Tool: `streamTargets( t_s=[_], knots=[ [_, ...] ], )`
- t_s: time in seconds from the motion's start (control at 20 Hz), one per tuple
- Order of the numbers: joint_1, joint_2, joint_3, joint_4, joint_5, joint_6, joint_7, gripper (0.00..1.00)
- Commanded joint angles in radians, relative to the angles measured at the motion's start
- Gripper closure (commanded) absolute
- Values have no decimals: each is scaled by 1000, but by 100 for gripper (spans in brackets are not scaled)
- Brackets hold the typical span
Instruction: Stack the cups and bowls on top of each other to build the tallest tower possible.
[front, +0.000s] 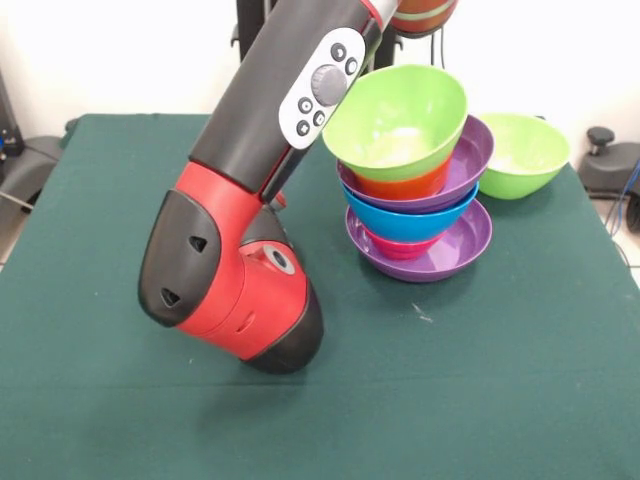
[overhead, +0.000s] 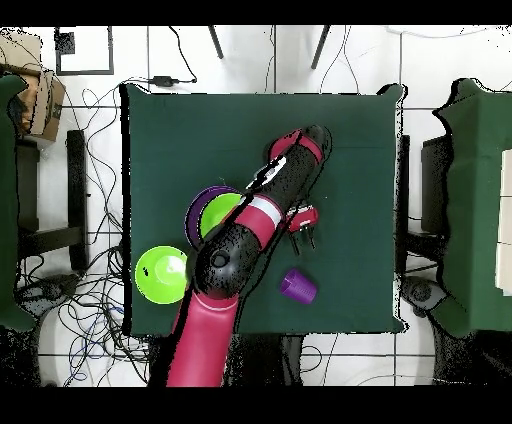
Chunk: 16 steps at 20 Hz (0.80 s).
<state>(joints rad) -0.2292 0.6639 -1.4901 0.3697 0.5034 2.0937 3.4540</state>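
Observation:
The tower (front: 415, 190) stands right of centre in the front view: a wide purple bowl (front: 462, 243) at the base, then a small red-pink bowl, a blue one, a second purple one, an orange one and a lime green bowl (front: 395, 120) tilted on top. From overhead the tower (overhead: 213, 213) is partly under my arm. A second lime green bowl (front: 525, 155) sits alone beside it, at the table edge (overhead: 162, 273). A purple cup (overhead: 298, 286) lies on the cloth, hidden by the arm in the front view. My gripper (overhead: 305, 230) hangs beside the arm, between tower and cup, holding nothing that I can see.
My bent red and black arm (front: 235, 290) fills the middle of the front view, its elbow low over the green cloth (front: 480, 380). Cables, chairs and side tables ring the table (overhead: 350, 130) in the overhead view.

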Motion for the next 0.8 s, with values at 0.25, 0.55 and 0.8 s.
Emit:
streamTargets(
  t_s=[0.25, 0.55, 0.8],
  knots=[
    [76, 16, 99, 41, 61, 4, 165, 0],
    [112, 14, 127, 91, 58, 7, 155, 0],
    [132, -2, 131, 132, 2, 8, 86, 0]
  ],
)
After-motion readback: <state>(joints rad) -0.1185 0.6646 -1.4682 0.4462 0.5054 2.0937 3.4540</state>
